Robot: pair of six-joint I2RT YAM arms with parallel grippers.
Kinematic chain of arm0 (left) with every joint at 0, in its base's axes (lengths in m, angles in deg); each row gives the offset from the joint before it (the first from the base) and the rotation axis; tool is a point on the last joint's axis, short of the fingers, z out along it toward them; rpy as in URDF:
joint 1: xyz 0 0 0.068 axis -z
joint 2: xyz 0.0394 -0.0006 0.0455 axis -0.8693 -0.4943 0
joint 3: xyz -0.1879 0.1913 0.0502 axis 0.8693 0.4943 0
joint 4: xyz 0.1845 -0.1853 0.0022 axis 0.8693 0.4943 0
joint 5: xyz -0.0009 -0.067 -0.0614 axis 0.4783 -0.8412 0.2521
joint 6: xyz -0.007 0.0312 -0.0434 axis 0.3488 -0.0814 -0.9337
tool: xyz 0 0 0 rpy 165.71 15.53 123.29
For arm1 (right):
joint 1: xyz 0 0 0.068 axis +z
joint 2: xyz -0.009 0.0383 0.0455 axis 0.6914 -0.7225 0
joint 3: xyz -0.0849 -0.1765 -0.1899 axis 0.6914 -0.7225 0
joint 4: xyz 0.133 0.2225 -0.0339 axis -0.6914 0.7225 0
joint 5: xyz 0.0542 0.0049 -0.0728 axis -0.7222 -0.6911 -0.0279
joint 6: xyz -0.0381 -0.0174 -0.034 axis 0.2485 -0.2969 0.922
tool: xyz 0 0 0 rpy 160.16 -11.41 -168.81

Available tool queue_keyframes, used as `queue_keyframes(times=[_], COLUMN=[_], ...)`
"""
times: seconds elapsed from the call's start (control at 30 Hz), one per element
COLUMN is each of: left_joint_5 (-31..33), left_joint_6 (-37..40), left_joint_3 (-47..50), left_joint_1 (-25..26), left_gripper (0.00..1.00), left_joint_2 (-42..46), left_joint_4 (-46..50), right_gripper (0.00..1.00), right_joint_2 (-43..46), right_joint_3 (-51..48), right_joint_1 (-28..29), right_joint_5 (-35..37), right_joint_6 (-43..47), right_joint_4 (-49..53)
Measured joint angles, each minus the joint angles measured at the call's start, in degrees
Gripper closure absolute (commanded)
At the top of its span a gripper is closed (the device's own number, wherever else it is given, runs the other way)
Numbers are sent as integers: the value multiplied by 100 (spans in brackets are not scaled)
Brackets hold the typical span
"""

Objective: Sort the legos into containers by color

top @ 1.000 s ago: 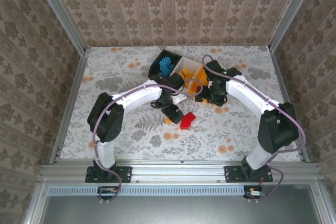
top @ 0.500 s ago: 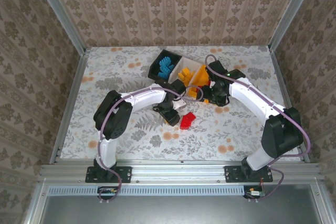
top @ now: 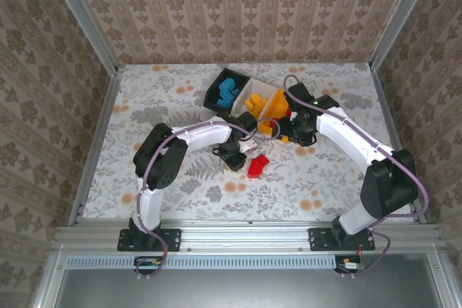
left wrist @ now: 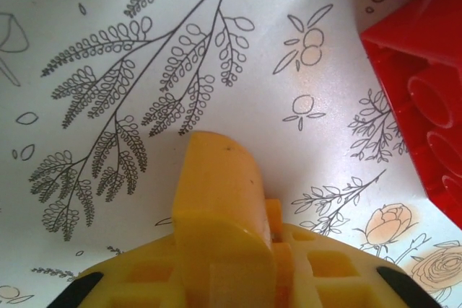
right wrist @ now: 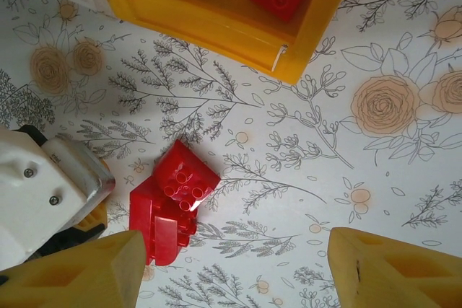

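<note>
Red legos (right wrist: 173, 203) lie on the floral worktop (right wrist: 303, 156) below the open right pincer (right wrist: 234, 239), beside the closed left pincer (left wrist: 220, 167). Patterned walls (top: 238, 12) surround.

The desk (top: 155, 102) was covered in a print of leaves and orange roses, probably a cloth. Walls (top: 238, 12) of damask-patterned paper enclosed it on three sides, with a metal rail (top: 245, 234) along the near edge.

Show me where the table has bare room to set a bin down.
Bare table lies between the left rail and the black bin, and near right, between the red legos and the right arm's base. Crowded: the middle, where the white bin, the orange-yellow bin, the left gripper and the right gripper bunch together.
</note>
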Motion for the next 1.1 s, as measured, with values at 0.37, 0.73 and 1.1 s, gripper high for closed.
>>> queue_keyframes(times=[0.37,0.73,1.1], left_joint_5=[-942,-2190,-2229], left_joint_6=[-881,-2752,-4535], left_joint_3=[103,-752,-3167], left_joint_1=[-866,-1941,-1989], left_gripper=[79,80,80], left_joint_2=[179,719,-791], left_joint_4=[-146,-868,-1637], right_gripper=[31,31,32], right_joint_2=[94,306,483], right_joint_3=[-11,-308,-444], right_joint_1=[-280,-719,-719], right_joint_5=[15,-345,-479], right_joint_6=[-39,-391,-428], right_joint_4=[-17,-385,-382])
